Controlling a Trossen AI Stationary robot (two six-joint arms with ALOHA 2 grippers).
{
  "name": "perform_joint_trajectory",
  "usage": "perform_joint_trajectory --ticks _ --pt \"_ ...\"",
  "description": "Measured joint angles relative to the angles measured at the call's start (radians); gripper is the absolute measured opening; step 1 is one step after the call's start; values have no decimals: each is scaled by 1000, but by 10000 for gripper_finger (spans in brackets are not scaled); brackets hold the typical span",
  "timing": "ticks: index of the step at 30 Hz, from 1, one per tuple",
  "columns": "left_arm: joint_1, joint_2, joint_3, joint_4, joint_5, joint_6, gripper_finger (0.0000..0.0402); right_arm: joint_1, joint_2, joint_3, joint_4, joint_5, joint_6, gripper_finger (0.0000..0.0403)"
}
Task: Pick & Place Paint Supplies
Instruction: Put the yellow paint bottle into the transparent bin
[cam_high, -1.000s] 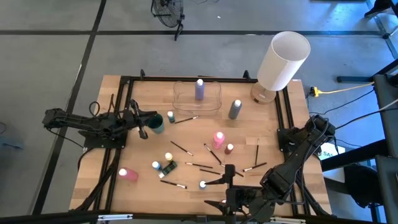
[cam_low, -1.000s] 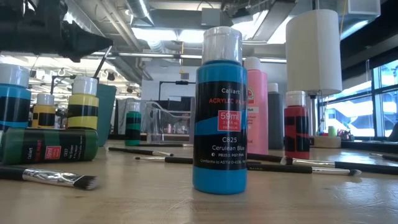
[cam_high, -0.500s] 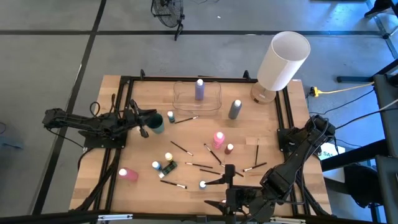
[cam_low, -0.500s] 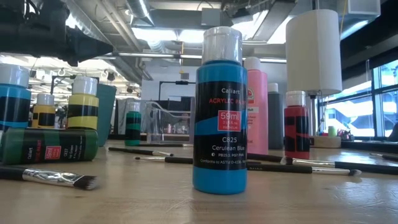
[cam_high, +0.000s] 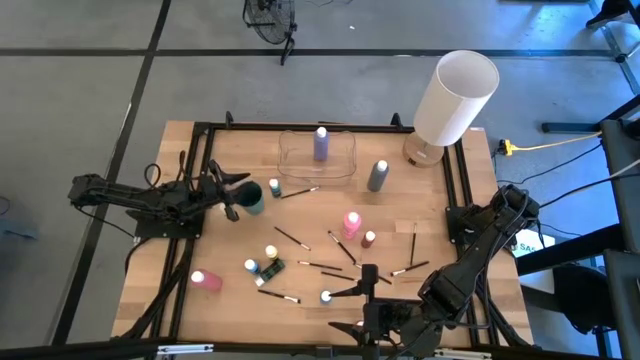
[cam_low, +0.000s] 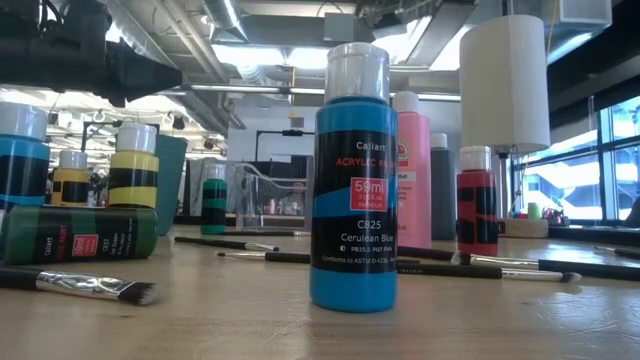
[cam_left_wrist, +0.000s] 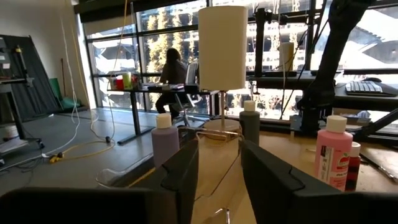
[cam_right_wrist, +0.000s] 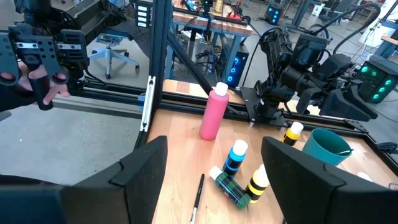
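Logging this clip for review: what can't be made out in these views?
- High view: left gripper too small to show whether its jaws touch the teal plastic cup.
- Low view: tall pink paint bottle half hidden behind the blue acrylic paint bottle.
- Left wrist view: clear plastic container largely blocked by that gripper's own fingers.

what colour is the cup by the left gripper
Teal; the cup shows best in the right wrist view.

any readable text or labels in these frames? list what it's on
On the blue paint bottle, low view:
"Callart"
"ACRYLIC PAINT", partly washed out
"59ml"
"C825"
"Cerulean Blue"
Its bottom line of fine print: too small to read.
Green bottle lying on its side: label text too small to read.
Pink bottle: label blurred, unreadable.
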Motion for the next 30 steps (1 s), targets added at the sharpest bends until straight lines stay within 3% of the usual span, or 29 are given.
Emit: perform_joint_trajectory --ticks 12,17,30 --pt "-3 0 0 111 46 7 207 -11 0 0 2 11 0 263" --pt "-3 0 6 115 4 9 231 -26 0 0 0 26 4 263" --pt "-51 0 137 181 34 154 240 -26 0 0 -27 25 31 263"
